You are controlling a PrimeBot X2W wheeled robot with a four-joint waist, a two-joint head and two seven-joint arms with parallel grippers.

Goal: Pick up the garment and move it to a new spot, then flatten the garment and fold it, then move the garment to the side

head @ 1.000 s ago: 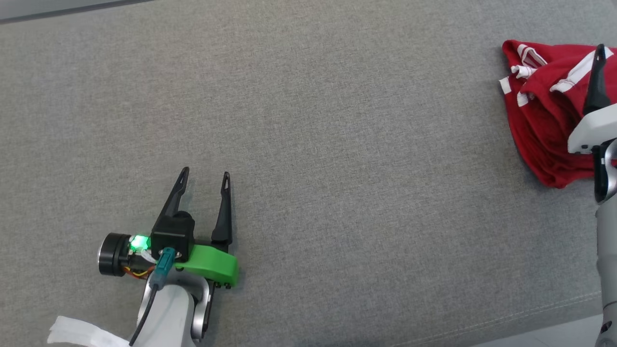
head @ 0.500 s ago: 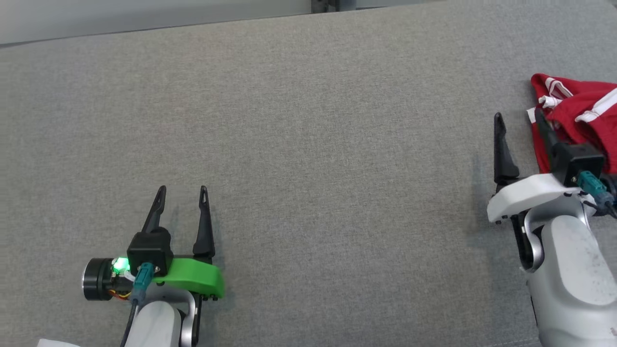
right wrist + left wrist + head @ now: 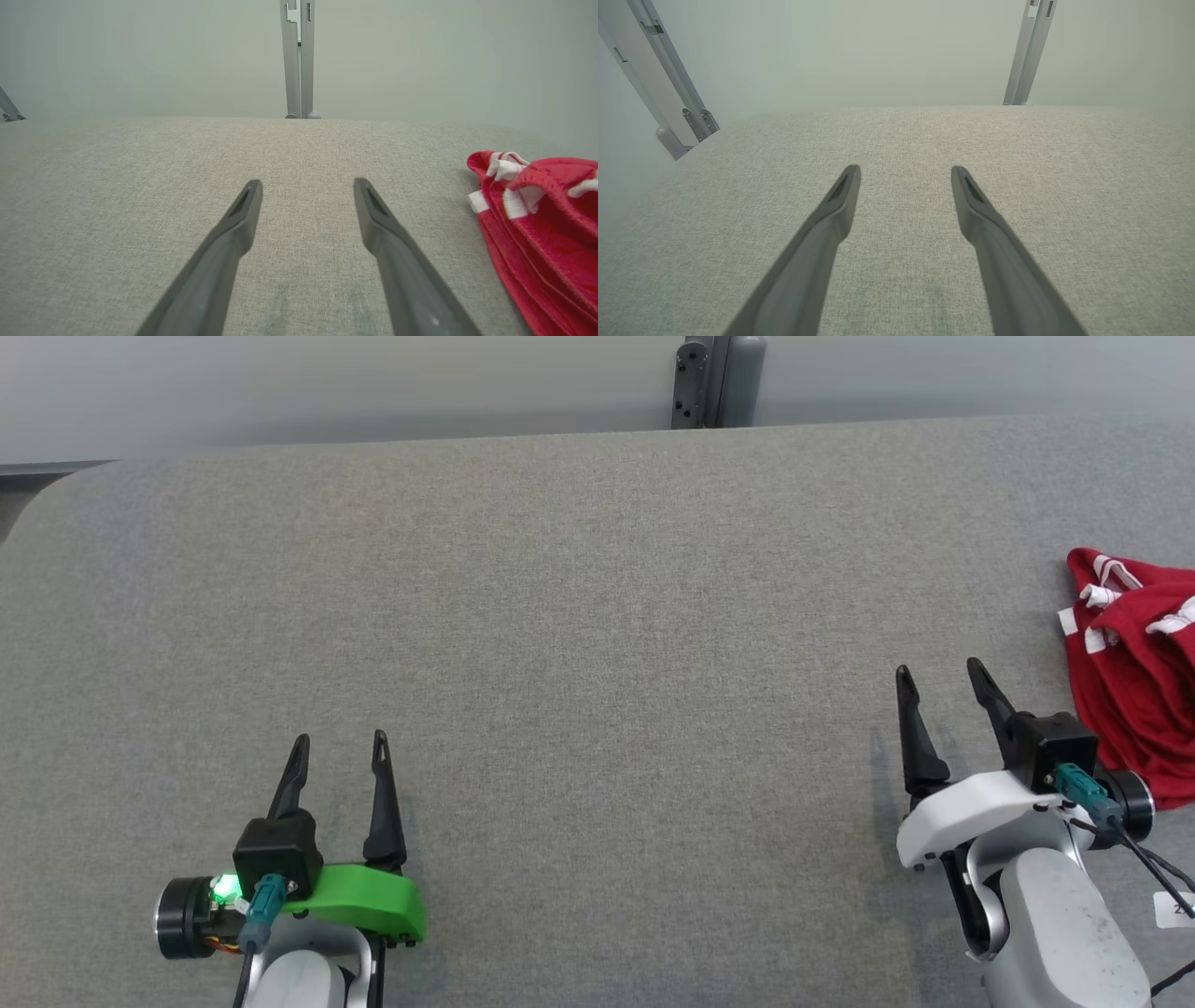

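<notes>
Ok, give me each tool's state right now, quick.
Left tool: open, holding nothing.
Right tool: open, holding nothing; the red garment lies to its right.

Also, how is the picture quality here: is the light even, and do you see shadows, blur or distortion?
Head view: soft, even light, sharp; a faint shadow beside the right hand on the grey surface. Left wrist view: the metal posts lean, likely wide-angle distortion. Right wrist view: the red garment is sharp, cropped by the edge.

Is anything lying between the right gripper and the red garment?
Nothing visible does. The open right gripper sits just left of the garment, with bare grey fabric surface between them.
</notes>
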